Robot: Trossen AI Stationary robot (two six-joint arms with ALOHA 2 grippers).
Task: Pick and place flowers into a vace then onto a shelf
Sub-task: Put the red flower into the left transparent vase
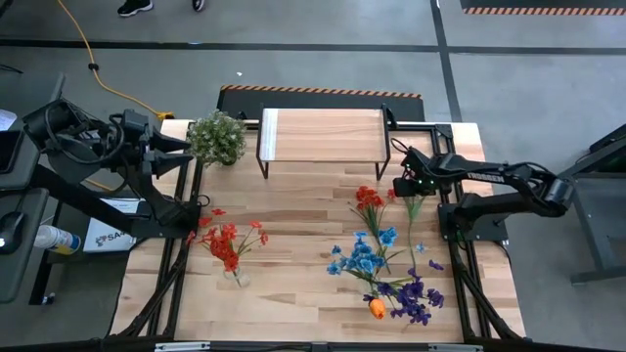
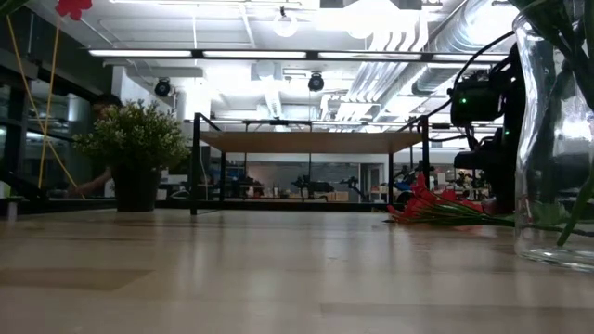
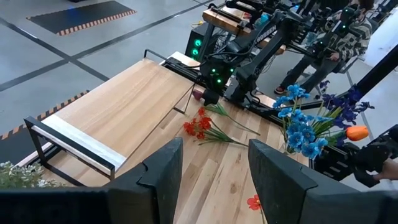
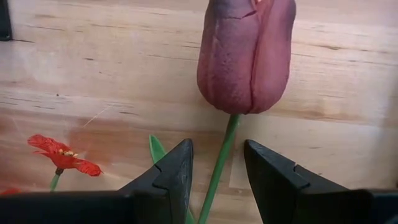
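While the left gripper waits at the table's left rear corner, just beside the bushy potted plant, its fingers stand apart around nothing, probably parked so as not to crowd the work. Well forward of it, some red flowers already stand in a clear vase. Farther right, the shelf sits bare at the table's back edge, between the two grippers, likely left free for the filled vase. Forward of the right gripper, blue, purple and orange flowers fill a second vase, and a red bunch lies just beside it on the table. The right gripper hangs low there, its fingers flanking the green stem of the dark red tulip; they do not pinch the stem yet.
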